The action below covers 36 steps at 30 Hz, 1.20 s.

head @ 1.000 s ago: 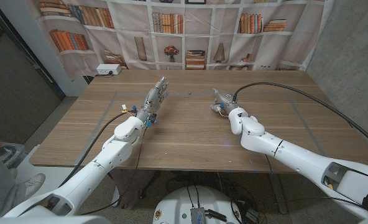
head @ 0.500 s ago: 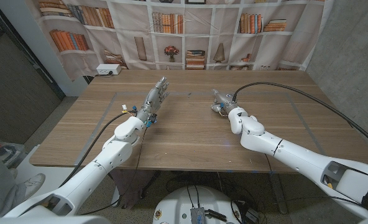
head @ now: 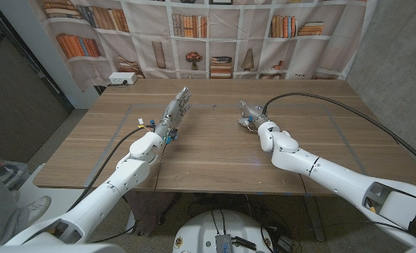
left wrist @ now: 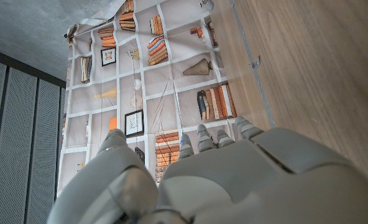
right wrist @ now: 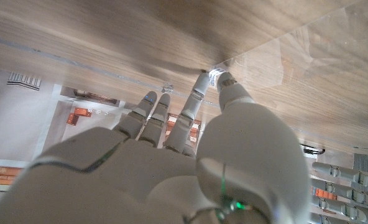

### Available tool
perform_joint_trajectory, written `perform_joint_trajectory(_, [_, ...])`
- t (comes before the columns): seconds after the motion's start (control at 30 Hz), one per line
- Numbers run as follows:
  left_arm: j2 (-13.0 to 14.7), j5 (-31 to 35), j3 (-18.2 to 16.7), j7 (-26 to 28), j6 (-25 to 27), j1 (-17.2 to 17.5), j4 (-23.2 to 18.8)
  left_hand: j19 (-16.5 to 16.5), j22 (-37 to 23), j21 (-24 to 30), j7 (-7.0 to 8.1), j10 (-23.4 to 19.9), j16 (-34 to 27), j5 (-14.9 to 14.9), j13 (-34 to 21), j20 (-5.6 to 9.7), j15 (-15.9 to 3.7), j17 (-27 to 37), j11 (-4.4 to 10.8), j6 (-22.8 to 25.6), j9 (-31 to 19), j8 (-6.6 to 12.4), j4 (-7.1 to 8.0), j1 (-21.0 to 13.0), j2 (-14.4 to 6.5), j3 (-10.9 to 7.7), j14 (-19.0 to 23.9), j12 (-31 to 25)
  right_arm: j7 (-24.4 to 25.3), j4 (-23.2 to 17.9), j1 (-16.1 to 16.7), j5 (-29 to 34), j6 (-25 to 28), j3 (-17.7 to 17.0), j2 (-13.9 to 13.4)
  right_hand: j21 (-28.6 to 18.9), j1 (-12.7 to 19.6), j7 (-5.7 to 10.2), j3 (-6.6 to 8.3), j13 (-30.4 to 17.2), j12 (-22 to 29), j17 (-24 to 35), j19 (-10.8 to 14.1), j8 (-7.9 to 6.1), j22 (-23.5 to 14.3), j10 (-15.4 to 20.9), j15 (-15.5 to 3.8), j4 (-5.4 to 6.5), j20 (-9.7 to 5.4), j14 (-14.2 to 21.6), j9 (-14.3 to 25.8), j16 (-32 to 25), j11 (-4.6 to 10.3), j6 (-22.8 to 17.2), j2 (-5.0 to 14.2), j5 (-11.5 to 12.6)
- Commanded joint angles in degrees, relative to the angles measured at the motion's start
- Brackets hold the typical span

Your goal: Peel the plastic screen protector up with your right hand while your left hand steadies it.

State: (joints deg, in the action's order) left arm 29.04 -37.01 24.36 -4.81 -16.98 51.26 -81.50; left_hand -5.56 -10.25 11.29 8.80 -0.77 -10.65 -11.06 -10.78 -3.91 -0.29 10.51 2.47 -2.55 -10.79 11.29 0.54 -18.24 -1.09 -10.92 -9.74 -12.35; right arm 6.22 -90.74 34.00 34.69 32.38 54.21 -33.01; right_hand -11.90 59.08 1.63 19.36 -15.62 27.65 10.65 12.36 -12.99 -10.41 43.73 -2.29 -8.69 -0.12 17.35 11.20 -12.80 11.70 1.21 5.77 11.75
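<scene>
Head view: a wooden table (head: pixel 215 151) stands before a backdrop printed with bookshelves (head: pixel 208 35), and a white power strip (head: pixel 122 79) lies at its far left corner. The plastic screen protector (head: pixel 215 140) is a large clear sheet lying flat on the tabletop; strips of grey tape show as faint pale lines, and only the right hand is at the sheet. The left hand (head: pixel 176 112) stands on its edge with the fingers straight and close together, reaching toward the far side of the table and holding nothing. The right hand (head: pixel 250 116) is lowered to the sheet well to the right of the left hand, with a black cable (head: pixel 334 105) looping away behind the right arm; from here it cannot be told whether its fingers grip anything. Left wrist view: the back of the left hand (left wrist: pixel 196 180) shows with its fingertips extended side by side, a strip of grey tape running as a thin line over the wood beyond them. Right wrist view: the right hand (right wrist: pixel 171 162) has its fingers stretched toward the tabletop, slightly apart, the thumb tip and the nearest fingertip (right wrist: pixel 199 84) meeting the wood at the clear sheet's edge; whether they pinch the film cannot be told.
</scene>
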Motion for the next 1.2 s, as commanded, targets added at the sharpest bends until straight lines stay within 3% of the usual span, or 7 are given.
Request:
perform_joint_trajectory(0.03, [-0.3,-0.2,0.0,-0.1,-0.3,0.1,0.1,-0.4,-0.1,0.1,0.13,-0.4,-0.1,-0.4,-0.3,0.05,0.34,0.1,0.3,0.1,-0.1,0.17,0.2,-0.4,0.1,0.18,-0.3,-0.2,0.6,-0.2,0.3,0.0,-0.2,-0.1,-0.1,-0.3,0.8,0.43,-0.25,-0.3,0.2,0.2,0.6,-0.51,-0.1,1.0,-6.86,0.17,-0.11,0.7,0.0,-0.5,0.12,-0.6,0.18,0.3])
perform_joint_trajectory(0.17, [-0.2,-0.2,0.1,-0.2,-0.3,0.1,0.1,-0.4,-0.1,0.1,0.13,-0.3,-0.1,-0.4,-0.3,0.03,0.37,0.1,0.21,0.1,-0.1,0.16,0.2,-0.4,0.1,0.2,-0.3,-0.1,0.6,-0.2,0.3,-0.1,-0.3,-0.2,-0.1,-0.3,0.3,0.32,-0.67,-0.4,0.2,0.2,0.7,-0.41,-0.1,1.2,-6.65,0.39,0.04,0.8,0.0,-0.5,0.09,-0.7,-0.09,0.2])
perform_joint_trajectory(0.37, [-0.1,-0.2,0.0,-0.2,-0.2,0.3,-0.1,-0.4,-0.1,0.1,0.12,-0.4,-0.1,-0.4,-0.3,0.06,0.34,0.1,0.2,0.0,-0.1,0.13,0.18,-0.4,0.1,0.22,-0.4,-0.2,0.8,-0.2,0.4,-0.1,-0.2,-0.3,0.0,-0.2,-2.1,0.31,-1.77,-0.5,-0.2,0.5,0.8,-0.3,-0.1,1.2,-6.68,1.97,-0.01,0.9,0.0,-0.6,0.11,-1.3,0.33,-0.1])
perform_joint_trajectory(0.5, [0.0,0.0,0.0,-0.1,-0.3,0.3,-0.2,-0.4,-0.1,0.1,0.15,-0.4,-0.1,-0.4,-0.3,0.05,0.27,0.1,0.01,0.0,-0.1,0.12,0.18,-0.4,0.1,0.24,-0.4,-0.2,0.8,0.0,0.3,0.0,0.1,-0.1,0.2,-0.2,-2.7,0.36,-2.09,-0.5,-0.3,0.6,0.8,-0.27,-0.1,1.2,-6.63,2.29,0.11,0.9,0.0,-0.6,-0.14,-1.5,0.41,-0.2])
perform_joint_trajectory(0.87, [0.0,-0.2,0.1,-0.4,-0.1,0.2,-0.2,-0.4,-0.1,0.1,0.11,-0.3,-0.1,-0.4,-0.3,0.08,0.36,0.1,0.3,0.0,-0.1,0.08,0.16,-0.4,0.0,0.28,-0.4,-0.1,0.9,0.6,0.1,-0.1,0.1,0.1,0.5,-0.2,-2.9,0.39,-2.48,-0.6,-0.6,0.5,0.8,-0.31,-0.1,0.9,-6.58,2.23,0.23,1.0,0.0,-0.6,-0.28,-2.2,0.42,-0.2])
perform_joint_trajectory(1.2, [-0.2,-0.3,0.3,-0.9,-0.3,0.0,0.3,-0.5,-0.1,0.1,0.11,-0.5,-0.1,-0.4,-0.3,0.08,0.36,0.1,0.12,0.1,-0.1,0.12,0.15,-0.4,0.0,0.32,-0.4,-0.1,0.8,1.0,-0.2,-0.4,-0.1,0.2,0.7,-0.1,-2.0,0.9,-2.51,-0.7,-0.4,0.3,0.9,-0.37,-0.1,2.1,-6.94,1.4,0.1,1.1,0.0,-0.4,0.21,-3.0,0.36,-0.1])
